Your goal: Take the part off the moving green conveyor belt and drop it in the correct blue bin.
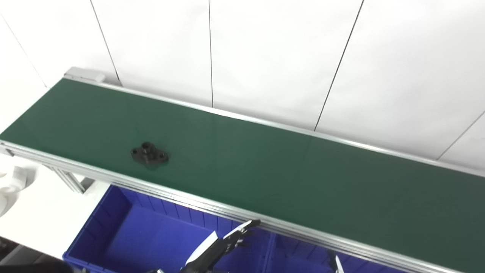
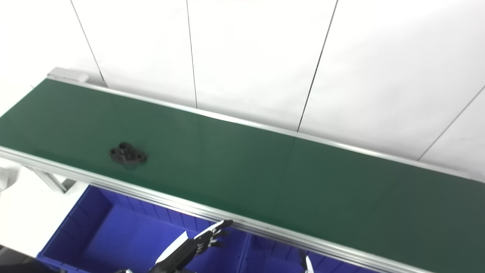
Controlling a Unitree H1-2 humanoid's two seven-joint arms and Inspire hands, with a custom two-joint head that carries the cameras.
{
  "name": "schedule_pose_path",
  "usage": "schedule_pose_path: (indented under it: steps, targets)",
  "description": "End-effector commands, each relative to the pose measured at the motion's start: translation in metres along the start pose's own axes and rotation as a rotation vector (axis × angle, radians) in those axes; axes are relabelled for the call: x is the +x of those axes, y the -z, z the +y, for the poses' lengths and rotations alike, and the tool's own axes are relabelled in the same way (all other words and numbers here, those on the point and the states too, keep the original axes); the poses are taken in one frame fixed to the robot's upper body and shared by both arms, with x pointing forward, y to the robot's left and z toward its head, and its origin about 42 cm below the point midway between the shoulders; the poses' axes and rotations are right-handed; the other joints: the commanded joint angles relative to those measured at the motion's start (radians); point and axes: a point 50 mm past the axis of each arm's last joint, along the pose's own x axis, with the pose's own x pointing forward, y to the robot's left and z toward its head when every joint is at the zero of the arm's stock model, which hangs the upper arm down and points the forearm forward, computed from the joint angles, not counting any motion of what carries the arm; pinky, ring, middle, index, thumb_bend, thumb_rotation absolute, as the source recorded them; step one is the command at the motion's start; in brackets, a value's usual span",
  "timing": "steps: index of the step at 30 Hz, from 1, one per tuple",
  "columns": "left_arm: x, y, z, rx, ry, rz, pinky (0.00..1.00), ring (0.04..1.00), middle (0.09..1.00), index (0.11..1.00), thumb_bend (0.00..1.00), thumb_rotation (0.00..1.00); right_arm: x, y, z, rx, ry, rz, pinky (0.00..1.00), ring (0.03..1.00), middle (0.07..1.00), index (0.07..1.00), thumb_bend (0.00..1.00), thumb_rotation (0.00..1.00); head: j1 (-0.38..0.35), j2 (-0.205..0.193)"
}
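A small black part point(image 1: 149, 154) is seen lying flat on the green conveyor belt point(image 1: 265, 167), toward the belt's left end and nearer its front rail than its back one. It is well apart from the left hand point(image 1: 223, 244), which is raised below the front rail, to the right of the part and over a blue bin point(image 1: 125, 231); nothing is held in it, and its fingers point(image 1: 248, 224) are stretched out and spread, pointing up toward the rail. Of the right hand point(image 1: 335, 263) only a thin pale and dark tip is shown at the bottom edge, so whether it is open or closed cannot be told. The part is shaped as a flat flange with a hole at each side and a raised round boss in the middle, and its surface is dull and dark. The belt is smooth and matte, and it is framed by ribbed, silvery metal rails. The bin is made of glossy plastic with ribbed walls, and a second bin point(image 1: 299, 254) is set just beside it to the right.
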Motion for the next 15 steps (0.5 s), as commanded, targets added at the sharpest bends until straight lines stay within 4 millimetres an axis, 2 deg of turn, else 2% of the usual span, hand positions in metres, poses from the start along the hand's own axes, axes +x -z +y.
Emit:
schedule_pose_path:
  steps: [1, 10, 15]
  targets:
    - [0.0034, -0.0076, 0.0015, -0.001, -0.018, -0.064, 0.82, 0.918, 0.975, 0.937, 0.79, 0.41, 0.0048, -0.0114, -0.0019, -0.002, 0.018, -0.09, 0.92, 0.98, 1.0, 1.0, 0.51, 0.63, 0.002, -0.003]
    - [0.0034, -0.0085, 0.0032, -0.001, -0.013, -0.07, 0.81, 0.916, 0.969, 0.936, 0.79, 0.4, 0.0056, -0.012, -0.002, -0.003, 0.024, -0.102, 0.9, 0.978, 1.0, 1.0, 0.51, 0.6, -0.01, -0.002]
    - [0.0027, -0.0095, 0.0051, 0.003, -0.01, -0.074, 0.81, 0.921, 0.975, 0.943, 0.79, 0.4, 0.0055, -0.0145, -0.0014, -0.001, 0.038, -0.117, 0.9, 0.969, 1.0, 1.0, 0.53, 0.64, -0.024, 0.006]
